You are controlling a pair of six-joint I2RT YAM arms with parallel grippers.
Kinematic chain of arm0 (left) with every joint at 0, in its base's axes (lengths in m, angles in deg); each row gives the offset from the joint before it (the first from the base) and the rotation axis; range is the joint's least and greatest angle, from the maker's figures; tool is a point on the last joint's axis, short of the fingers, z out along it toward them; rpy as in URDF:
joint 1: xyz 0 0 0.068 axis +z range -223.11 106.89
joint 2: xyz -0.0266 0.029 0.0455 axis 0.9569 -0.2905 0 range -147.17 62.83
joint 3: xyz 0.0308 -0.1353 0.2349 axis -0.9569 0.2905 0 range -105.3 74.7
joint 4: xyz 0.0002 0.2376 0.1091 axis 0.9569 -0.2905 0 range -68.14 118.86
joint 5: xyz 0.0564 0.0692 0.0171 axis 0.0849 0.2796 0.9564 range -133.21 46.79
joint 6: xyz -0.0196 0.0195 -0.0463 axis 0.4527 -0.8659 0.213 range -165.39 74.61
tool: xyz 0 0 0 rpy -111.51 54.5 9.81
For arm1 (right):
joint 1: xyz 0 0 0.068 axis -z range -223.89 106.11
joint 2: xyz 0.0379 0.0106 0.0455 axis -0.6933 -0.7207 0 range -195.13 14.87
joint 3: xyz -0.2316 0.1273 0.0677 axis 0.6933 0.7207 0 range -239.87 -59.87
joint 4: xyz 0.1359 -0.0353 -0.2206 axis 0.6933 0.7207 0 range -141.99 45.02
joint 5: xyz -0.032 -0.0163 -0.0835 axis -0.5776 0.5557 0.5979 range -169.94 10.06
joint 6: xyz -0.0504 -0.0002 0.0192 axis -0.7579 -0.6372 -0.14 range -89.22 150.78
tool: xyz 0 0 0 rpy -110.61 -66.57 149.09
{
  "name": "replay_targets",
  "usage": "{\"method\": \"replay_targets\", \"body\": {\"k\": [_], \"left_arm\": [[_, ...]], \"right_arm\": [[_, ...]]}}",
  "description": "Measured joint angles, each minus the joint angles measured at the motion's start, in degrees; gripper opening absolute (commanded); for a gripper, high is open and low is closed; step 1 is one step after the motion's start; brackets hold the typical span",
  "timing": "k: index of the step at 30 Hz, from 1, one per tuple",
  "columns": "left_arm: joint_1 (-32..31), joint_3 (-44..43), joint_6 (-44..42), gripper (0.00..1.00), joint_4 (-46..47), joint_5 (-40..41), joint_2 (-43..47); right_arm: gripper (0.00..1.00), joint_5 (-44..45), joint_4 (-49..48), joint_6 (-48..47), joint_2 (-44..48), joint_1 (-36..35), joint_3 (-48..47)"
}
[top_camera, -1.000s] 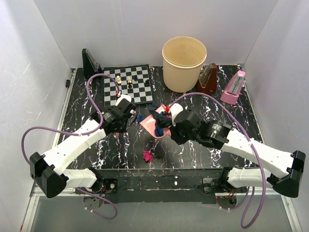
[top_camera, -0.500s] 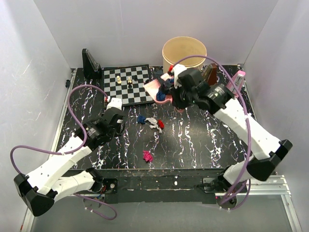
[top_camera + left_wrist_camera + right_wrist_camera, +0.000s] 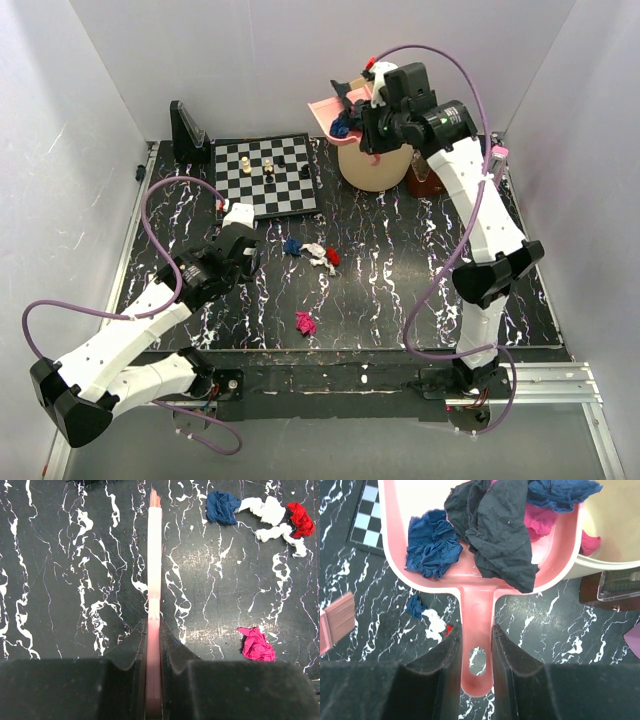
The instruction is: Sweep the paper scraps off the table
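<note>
My right gripper (image 3: 368, 106) is shut on the handle of a pink dustpan (image 3: 335, 102) and holds it high, at the rim of a cream bucket (image 3: 380, 155). In the right wrist view my gripper (image 3: 477, 630) clasps the dustpan (image 3: 470, 582), which carries blue (image 3: 432, 542), dark (image 3: 500, 530) and magenta (image 3: 540, 522) scraps. One magenta scrap (image 3: 590, 542) lies in the bucket (image 3: 615, 525). My left gripper (image 3: 238, 232) (image 3: 154, 625) is shut on a pink brush (image 3: 154, 565) low over the table (image 3: 400, 270). Blue (image 3: 292, 245), white (image 3: 315, 252), red (image 3: 332, 257) and magenta (image 3: 306, 322) scraps lie on the table.
A chessboard (image 3: 265, 175) with a few pieces lies at the back left, with a black stand (image 3: 188, 130) to the left of it. A brown metronome (image 3: 428, 172) and a pink one (image 3: 495, 160) stand at the back right beside the bucket.
My right arm has lifted the loaded dustpan from the table's middle up to the bucket. My left arm drew back to the left with the brush, then stayed still.
</note>
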Motion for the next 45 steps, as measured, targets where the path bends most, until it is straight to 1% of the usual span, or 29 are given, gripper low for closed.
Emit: {"method": "replay_targets", "body": {"k": [2, 7, 11, 17, 20, 22, 28, 30, 33, 36, 45], "left_arm": [[0.00, 0.00, 0.00, 0.00, 0.00, -0.13, 0.00], [0.00, 0.00, 0.00, 0.00, 0.02, -0.48, 0.00], [0.00, 0.00, 0.04, 0.00, 0.00, -0.57, 0.00], [0.00, 0.07, 0.11, 0.00, 0.00, -0.52, 0.00], [0.00, 0.24, 0.15, 0.00, -0.02, -0.57, 0.00], [0.00, 0.33, 0.17, 0.00, -0.02, -0.59, 0.02], [0.00, 0.35, 0.24, 0.00, 0.00, -0.59, 0.07], [0.00, 0.44, 0.24, 0.00, 0.00, -0.57, 0.17], [0.00, 0.66, 0.26, 0.00, -0.02, -0.61, 0.48], [0.00, 0.66, 0.28, 0.00, -0.02, -0.79, 0.61], [0.00, 0.66, 0.28, 0.00, -0.02, -1.03, 0.61]], "right_arm": [[0.01, -2.10, -0.46, 0.52, -1.29, 2.36, -1.44], [0.01, -9.57, -2.89, 3.50, -1.86, 7.65, -0.17], [0.01, -13.92, -6.88, 6.86, -2.38, 9.75, 0.72], [0.01, -22.77, -14.25, 15.28, -3.76, 13.31, 2.08], [0.01, -27.17, -18.51, 20.11, -4.26, 15.72, 4.59], [0.01, -30.34, -22.47, 23.56, -4.11, 17.29, 8.52], [0.01, -40.81, -38.40, 36.39, -3.45, 21.92, 25.70], [0.01, -43.85, -42.75, 40.65, -3.45, 23.10, 29.22], [0.01, -47.67, -51.76, 46.84, -3.45, 24.81, 33.27], [0.01, -50.45, -57.37, 51.39, -3.43, 25.49, 35.30], [0.01, -55.60, -69.79, 61.66, -2.38, 25.46, 35.47]]}}
